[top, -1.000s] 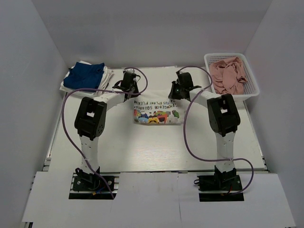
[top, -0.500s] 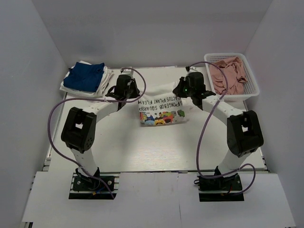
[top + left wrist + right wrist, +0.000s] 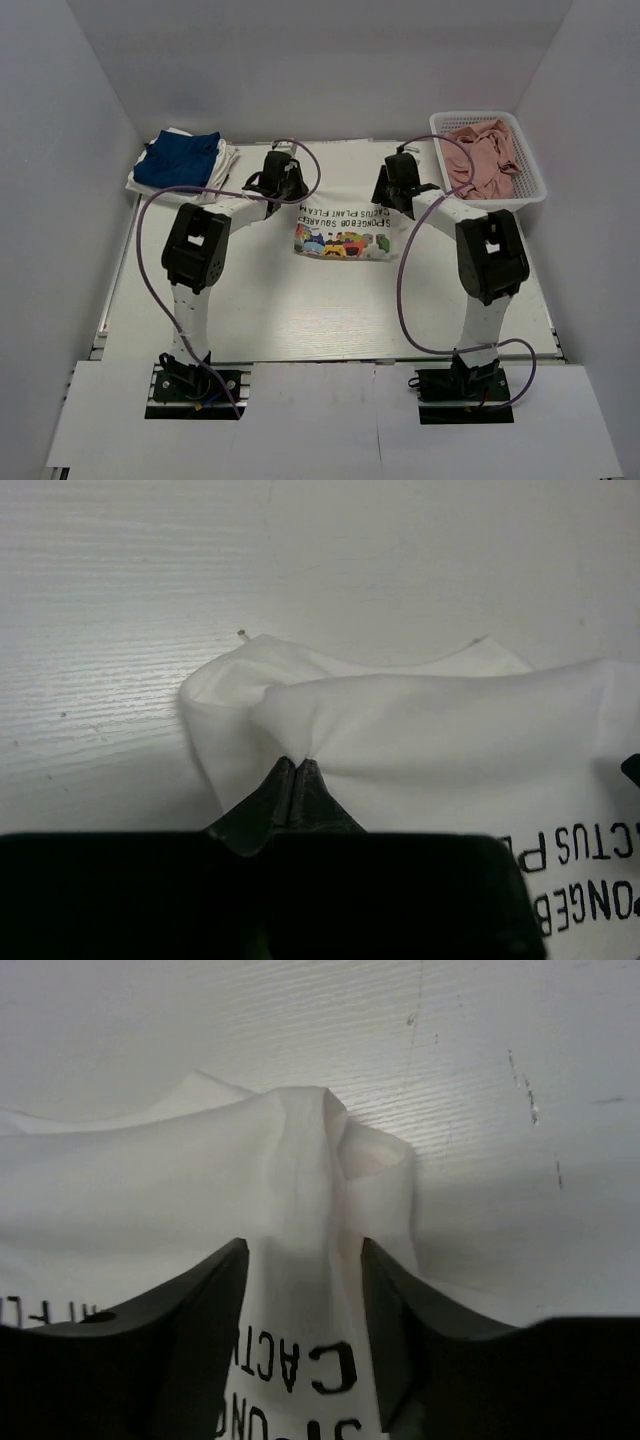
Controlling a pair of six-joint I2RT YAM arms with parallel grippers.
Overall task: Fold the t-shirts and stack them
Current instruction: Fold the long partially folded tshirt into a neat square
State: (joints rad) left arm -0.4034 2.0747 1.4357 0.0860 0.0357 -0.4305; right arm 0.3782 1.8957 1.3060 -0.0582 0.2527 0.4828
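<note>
White t-shirt [image 3: 340, 232]: folded to a rectangle at table [image 3: 300, 310] centre; colourful print and dark lettering face up.
Blue t-shirt [image 3: 180, 160]: folded, on top of second white t-shirt [image 3: 228, 165], far-left corner.
Basket [image 3: 530, 192]: white, far-right corner; holds crumpled pink cloth [image 3: 482, 158].
Left gripper [image 3: 297, 768]: 2 fingers pinched tight on the shirt's far-left corner.
Right gripper [image 3: 305, 1255]: fingers apart, a raised fold of the far-right corner between them.

Shirt [image 3: 340, 232] centre; stack [image 3: 182, 165] left, basket [image 3: 510, 204] right

Bright, even light; wrist views dimmer, white t-shirt [image 3: 430, 740] softly shadowed.
</note>
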